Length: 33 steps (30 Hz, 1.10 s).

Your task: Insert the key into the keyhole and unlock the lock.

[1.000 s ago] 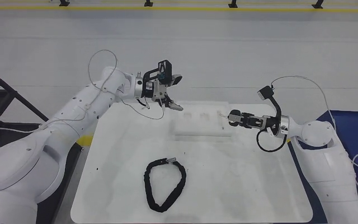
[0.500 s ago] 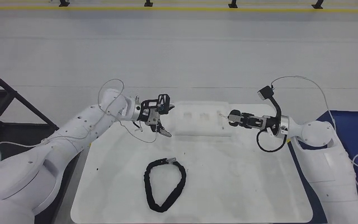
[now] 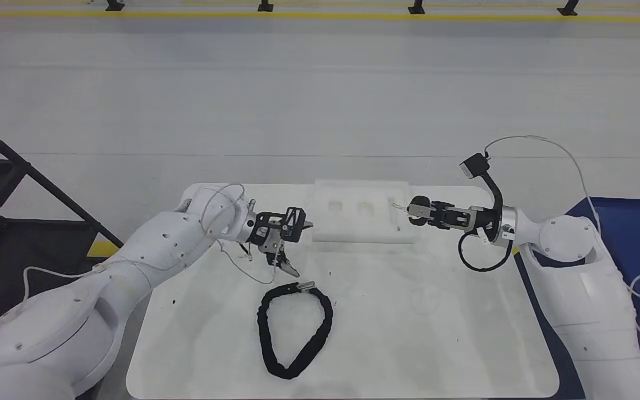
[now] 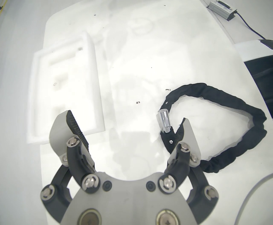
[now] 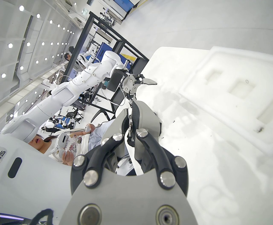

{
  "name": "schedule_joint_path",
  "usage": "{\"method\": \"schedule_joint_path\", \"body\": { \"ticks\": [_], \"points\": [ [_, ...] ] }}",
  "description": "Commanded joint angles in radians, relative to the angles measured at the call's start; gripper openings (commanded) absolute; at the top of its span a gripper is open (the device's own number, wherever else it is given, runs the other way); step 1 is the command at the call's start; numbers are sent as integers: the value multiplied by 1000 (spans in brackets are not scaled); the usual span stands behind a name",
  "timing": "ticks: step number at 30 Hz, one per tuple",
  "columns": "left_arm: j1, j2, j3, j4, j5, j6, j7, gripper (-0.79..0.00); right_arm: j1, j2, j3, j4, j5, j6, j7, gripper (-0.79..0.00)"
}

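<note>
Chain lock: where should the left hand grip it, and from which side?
Take the chain lock right behind its chrome cylinder, from above, probably: it lies flat, that end is free, and the open left hand hangs over it.

Pale grey glossy floor (image 3: 320,100), yellow line (image 3: 300,13) along the far edge, dark stand feet (image 3: 265,6) on it. Black metal frame (image 3: 40,185) left of the white counter (image 3: 450,330); blue patch (image 3: 592,208) at its right. Grey power box (image 4: 221,9) with cable on the floor. High ceiling with rows of round lights (image 5: 38,16). Black office chairs (image 5: 72,115) beyond the frame.
</note>
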Motion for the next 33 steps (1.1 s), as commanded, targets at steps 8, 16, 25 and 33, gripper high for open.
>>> {"method": "schedule_joint_path", "body": {
  "ticks": [8, 16, 25, 33],
  "points": [
    [1, 0, 0, 0, 2, 0, 1, 0, 0, 0, 0, 0, 0, 0, 0, -785],
    [21, 1, -11, -4, -32, 0, -11, 0, 0, 0, 0, 0, 0, 0, 0, -785],
    [128, 23, 0, 27, -91, 0, -12, 0, 0, 0, 0, 0, 0, 0, 0, -785],
    [170, 9, 0, 49, -56, 0, -1, 0, 0, 0, 0, 0, 0, 0, 0, -785]
  ]
}}
